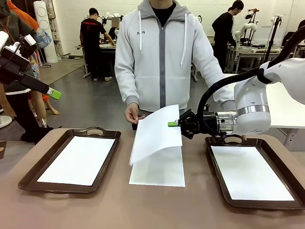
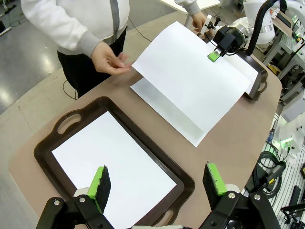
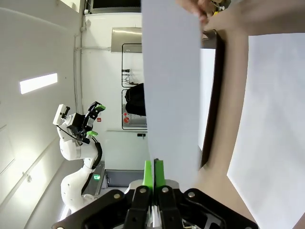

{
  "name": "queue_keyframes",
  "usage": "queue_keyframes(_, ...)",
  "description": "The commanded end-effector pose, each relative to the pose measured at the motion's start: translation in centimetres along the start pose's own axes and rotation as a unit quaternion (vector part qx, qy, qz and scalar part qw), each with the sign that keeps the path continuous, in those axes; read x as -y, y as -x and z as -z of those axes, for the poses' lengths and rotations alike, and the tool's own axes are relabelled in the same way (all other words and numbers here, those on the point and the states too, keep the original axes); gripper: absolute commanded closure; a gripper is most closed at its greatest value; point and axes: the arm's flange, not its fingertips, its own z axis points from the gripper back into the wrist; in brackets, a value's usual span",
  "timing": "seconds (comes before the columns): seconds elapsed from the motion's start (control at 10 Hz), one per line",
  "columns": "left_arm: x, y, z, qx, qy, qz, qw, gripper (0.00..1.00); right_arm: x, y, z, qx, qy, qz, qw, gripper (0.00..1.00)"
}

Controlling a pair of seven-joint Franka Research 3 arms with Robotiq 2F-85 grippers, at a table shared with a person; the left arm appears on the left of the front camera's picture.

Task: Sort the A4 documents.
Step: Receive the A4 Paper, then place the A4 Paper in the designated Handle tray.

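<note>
Pinching a lifted A4 document (image 1: 155, 133) by its edge with the right pincer (image 1: 172, 124) (another sheet (image 1: 159, 171) flat on the counter (image 1: 119, 205) below); holding the left pincer (image 2: 157, 177) wide apart, empty, above a tray (image 1: 108, 162).

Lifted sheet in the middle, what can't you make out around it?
Front view: the lifted sheet hides the far end of the paper on the table; its sheet count is too thin to tell.
Right wrist view: the top edge cuts off the person's hand.

Lifted sheet (image 1: 157, 131), person's hand (image 1: 134, 113) block table (image 1: 143, 210) middle; gaps beside trays (image 1: 46, 157) open.
</note>
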Motion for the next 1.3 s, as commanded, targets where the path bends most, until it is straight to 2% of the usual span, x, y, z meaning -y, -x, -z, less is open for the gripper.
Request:
queue_keyframes(0.0,0.03,0.03,0.11,0.001,-0.004,0.0,1.0,0.0,0.14,0.04,0.04,0.005,0.0,-0.005,1.0,1.0)
queue_keyframes(1.2,0.03,0.03,0.11,0.001,-0.004,0.0,1.0,0.0,0.14,0.04,0.04,0.005,0.0,-0.005,1.0,1.0)
